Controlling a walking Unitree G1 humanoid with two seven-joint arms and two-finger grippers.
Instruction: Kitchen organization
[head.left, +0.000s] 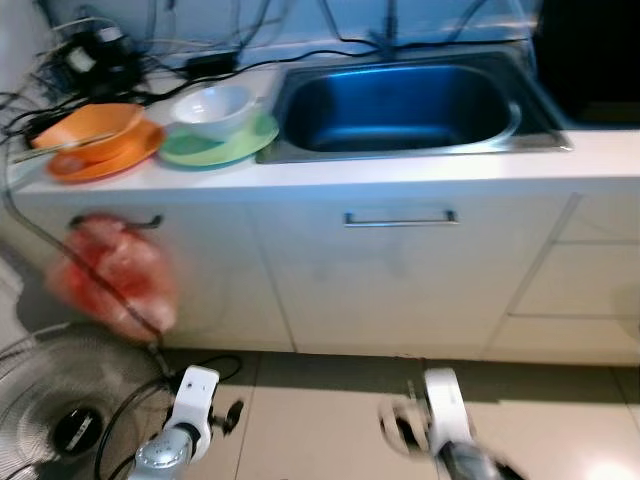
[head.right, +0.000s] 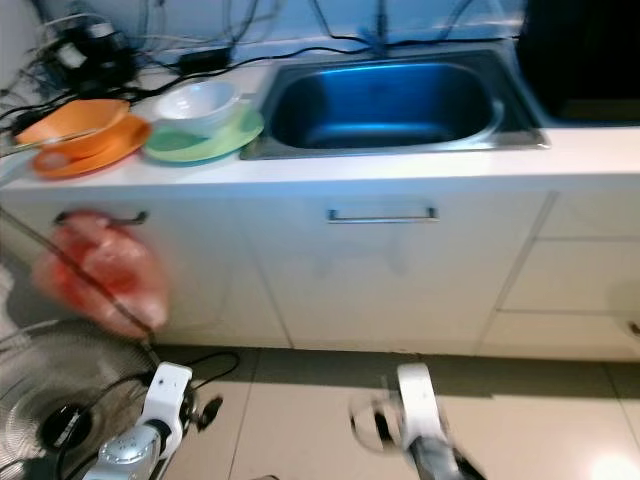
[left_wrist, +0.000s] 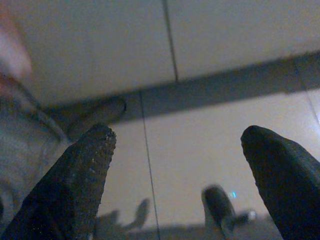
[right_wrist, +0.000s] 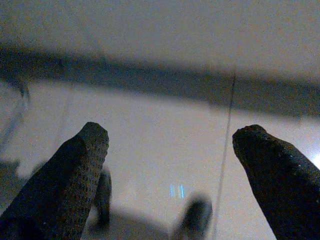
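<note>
Floor fan (head.left: 60, 410), tangled cables (head.left: 90, 55), possibly a red bag (head.left: 115, 275)

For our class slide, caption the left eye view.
Orange bowl and white bowl on plates beside the sink.

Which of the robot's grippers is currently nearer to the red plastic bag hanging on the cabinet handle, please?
Left. The left gripper hangs low just below and beside the red bag; the right gripper hangs farther off, below the sink.

home kitchen, steel sink (head.left: 400, 105), white cabinets (head.left: 400, 280)
</note>
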